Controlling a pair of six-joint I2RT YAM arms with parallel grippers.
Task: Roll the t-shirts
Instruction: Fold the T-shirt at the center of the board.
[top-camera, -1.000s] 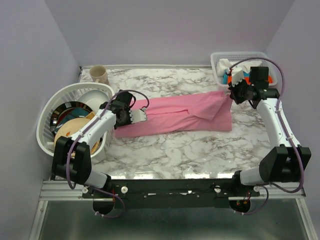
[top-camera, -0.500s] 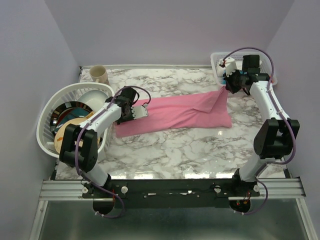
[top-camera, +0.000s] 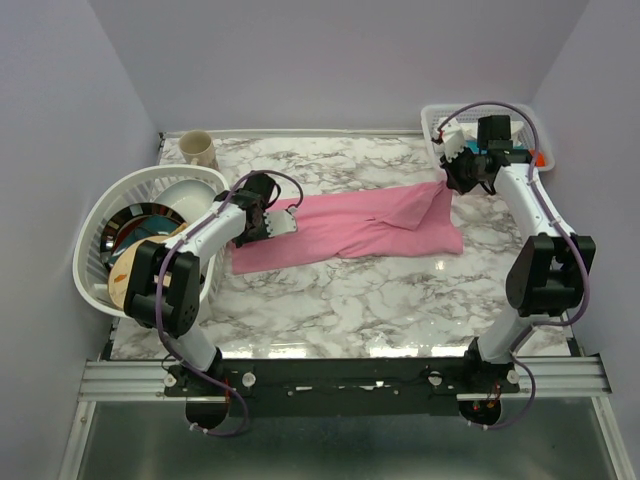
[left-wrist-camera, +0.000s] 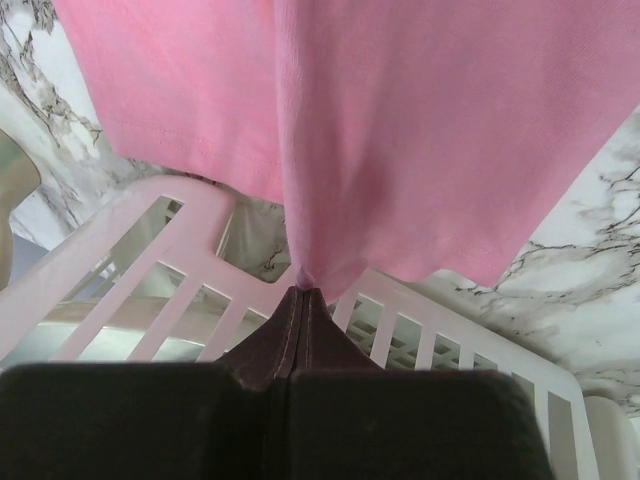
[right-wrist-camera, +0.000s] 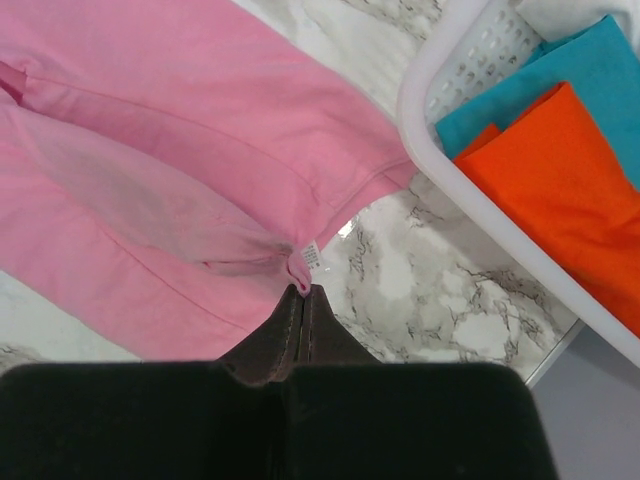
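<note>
A pink t-shirt (top-camera: 370, 225) lies folded into a long strip across the marble table, stretched between my two grippers. My left gripper (top-camera: 288, 226) is shut on its left end; in the left wrist view the fabric (left-wrist-camera: 400, 130) runs up from the closed fingertips (left-wrist-camera: 302, 290). My right gripper (top-camera: 447, 180) is shut on its far right corner and holds it lifted; in the right wrist view the pinched hem (right-wrist-camera: 300, 262) with a white label sits at the fingertips (right-wrist-camera: 301, 290), and the shirt (right-wrist-camera: 150, 170) spreads to the left.
A white round rack (top-camera: 95, 235) with plates and bowls stands at the left, close under my left gripper (left-wrist-camera: 120, 260). A white basket (top-camera: 434, 125) at the back right holds orange (right-wrist-camera: 560, 180) and teal cloths. A beige cup (top-camera: 199, 150) stands at the back left.
My right gripper has moved down and towards the back with the shirt's corner, lowering that end. My left gripper has shifted a little towards the back, still holding the left end.
</note>
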